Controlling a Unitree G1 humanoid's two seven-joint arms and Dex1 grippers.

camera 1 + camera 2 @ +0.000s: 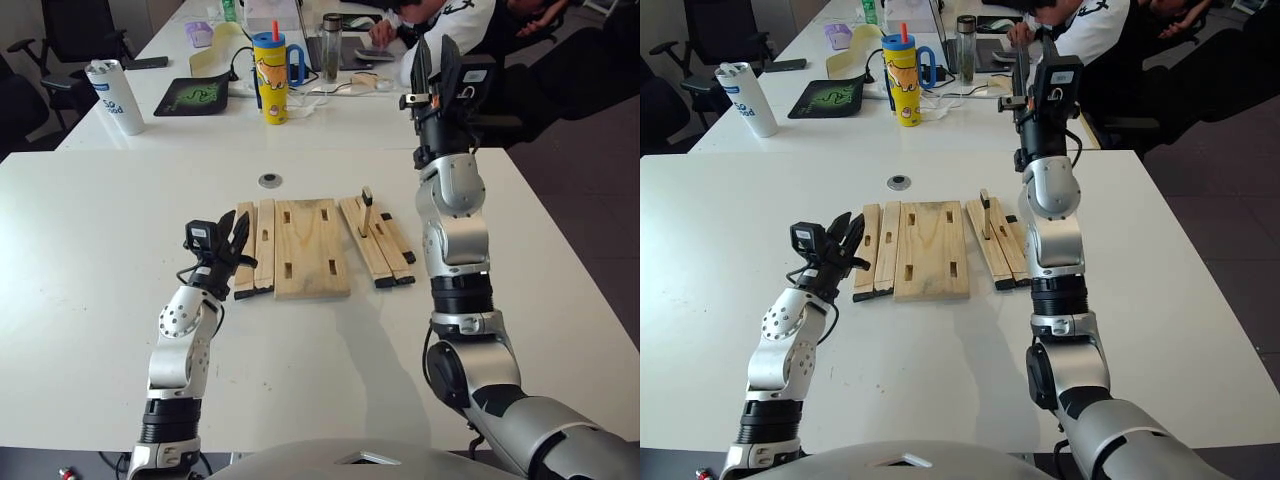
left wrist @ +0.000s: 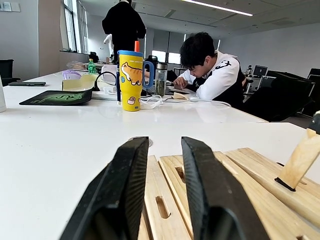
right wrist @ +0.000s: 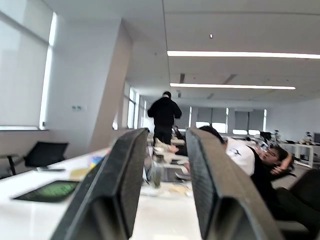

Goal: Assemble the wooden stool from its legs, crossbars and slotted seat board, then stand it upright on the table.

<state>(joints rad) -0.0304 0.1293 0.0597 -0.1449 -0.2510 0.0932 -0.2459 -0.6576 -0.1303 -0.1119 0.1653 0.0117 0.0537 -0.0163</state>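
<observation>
The slotted seat board [image 1: 312, 248] lies flat in the middle of the white table [image 1: 90, 250]. Two slotted wooden legs [image 1: 255, 248] lie side by side against its left edge. More wooden pieces [image 1: 380, 242] lie to its right, and a short crossbar [image 1: 366, 206] stands upright out of one of them. My left gripper [image 1: 238, 228] hovers above the left legs, open, with nothing between its fingers [image 2: 125, 195]. My right gripper [image 1: 438, 55] is held high above the table's far right part, open and empty, pointing up and away.
A round cable grommet [image 1: 270, 181] sits in the table just beyond the wood. On the desk behind stand a yellow cup [image 1: 270, 75], a white bottle [image 1: 115, 97] and a dark mouse pad [image 1: 205, 93]. A person sits at that desk.
</observation>
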